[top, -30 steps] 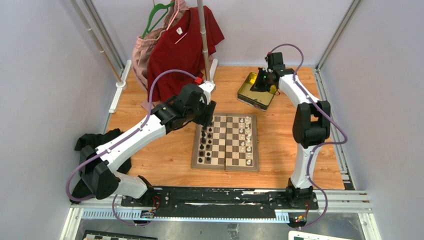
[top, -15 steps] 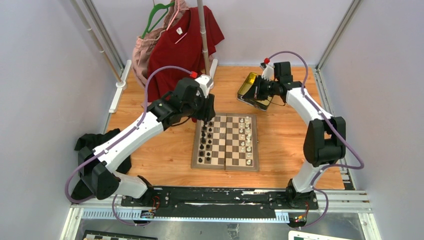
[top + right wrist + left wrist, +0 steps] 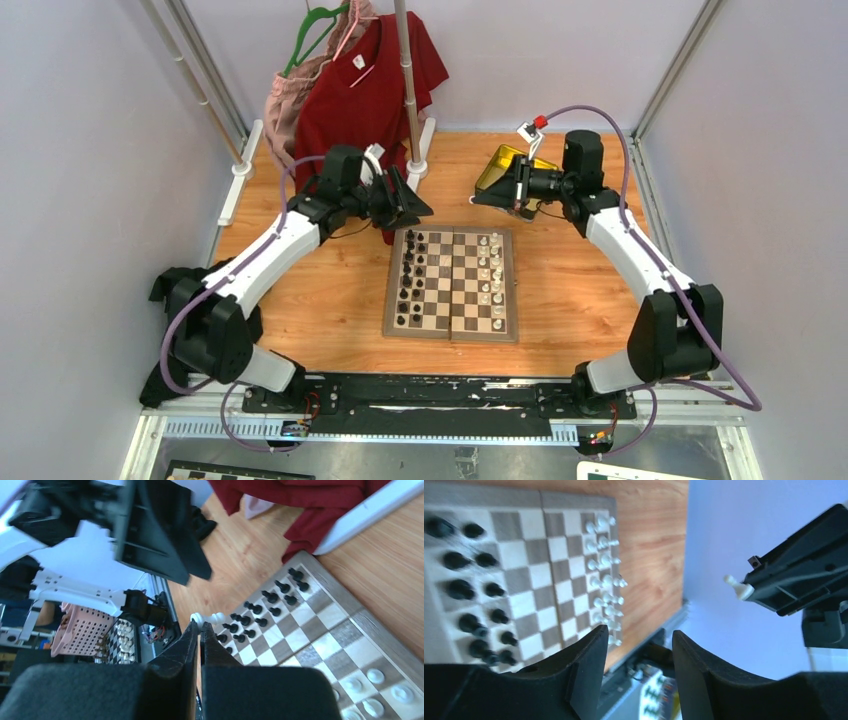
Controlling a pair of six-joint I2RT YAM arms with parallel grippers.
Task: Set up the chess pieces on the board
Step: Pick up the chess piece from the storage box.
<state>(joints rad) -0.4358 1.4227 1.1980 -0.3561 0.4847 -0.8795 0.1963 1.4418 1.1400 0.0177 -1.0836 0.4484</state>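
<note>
The board [image 3: 452,288] lies mid-table, with black pieces [image 3: 410,278] along its left side and white chess pieces [image 3: 491,280] along its right. My right gripper [image 3: 481,197] hovers above the board's far edge, shut on a white pawn-like piece [image 3: 209,618] that sticks sideways out of the fingertips. The same piece [image 3: 735,586] shows in the left wrist view. My left gripper [image 3: 418,208] is open and empty, raised just beyond the board's far left corner. Its fingers [image 3: 589,665] frame nothing.
A gold tin [image 3: 503,163] stands behind my right gripper at the far right. A red shirt [image 3: 365,95] and pink garment hang on a rack pole [image 3: 405,70] at the back. Black cloth [image 3: 190,282] lies at the left edge.
My right gripper has left the tin and swung left toward the board's far edge with the white piece. My left gripper has pulled back from the board's far left corner and tilted up.
</note>
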